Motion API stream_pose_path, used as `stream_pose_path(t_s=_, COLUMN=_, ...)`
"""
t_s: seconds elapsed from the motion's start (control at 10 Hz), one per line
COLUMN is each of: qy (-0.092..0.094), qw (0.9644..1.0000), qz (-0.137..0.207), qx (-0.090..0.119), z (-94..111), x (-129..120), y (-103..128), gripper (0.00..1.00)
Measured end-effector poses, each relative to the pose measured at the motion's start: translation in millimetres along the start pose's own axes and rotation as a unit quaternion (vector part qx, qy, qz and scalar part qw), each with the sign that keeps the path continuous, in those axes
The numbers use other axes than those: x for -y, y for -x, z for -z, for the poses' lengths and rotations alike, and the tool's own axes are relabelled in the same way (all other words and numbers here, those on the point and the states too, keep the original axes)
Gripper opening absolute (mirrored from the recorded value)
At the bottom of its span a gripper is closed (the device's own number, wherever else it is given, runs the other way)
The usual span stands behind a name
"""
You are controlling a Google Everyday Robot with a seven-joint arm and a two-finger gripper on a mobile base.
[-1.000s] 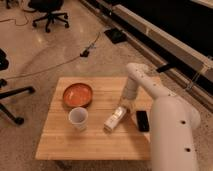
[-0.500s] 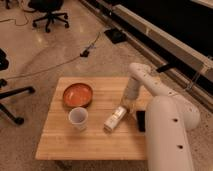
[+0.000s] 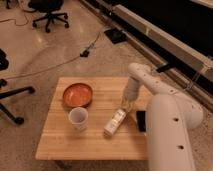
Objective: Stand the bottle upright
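The bottle (image 3: 115,122) is slim, opaque white with a printed label. It lies on its side on the wooden table (image 3: 60,142), right of the white cup (image 3: 78,118), its far end pointing toward the arm. My gripper (image 3: 126,104) hangs from the white arm just above the bottle's far end, over the table's right half.
An orange-red bowl (image 3: 77,94) sits on the table behind the cup. A dark flat object (image 3: 141,121) lies near the table's right edge, partly hidden by my arm. Office chairs (image 3: 48,15) and cables (image 3: 87,50) are on the floor beyond.
The arm's big white body has shifted slightly toward the table and hides more of the right edge. The gripper has stayed by the bottle's far end. The bottle still lies flat.
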Motion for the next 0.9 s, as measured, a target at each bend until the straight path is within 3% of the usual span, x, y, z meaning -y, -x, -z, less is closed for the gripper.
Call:
stream_pose_path(t_s=0.5, qy=0.003, qw=0.9993, qz=0.018, qx=-0.033, z=20.4, x=12.0, y=8.6, gripper=0.0)
stream_pose_path(t_s=0.9, qy=-0.006, qw=0.9948, qz=0.032, qx=-0.097, z=50.6, x=25.0, y=16.7, gripper=0.0)
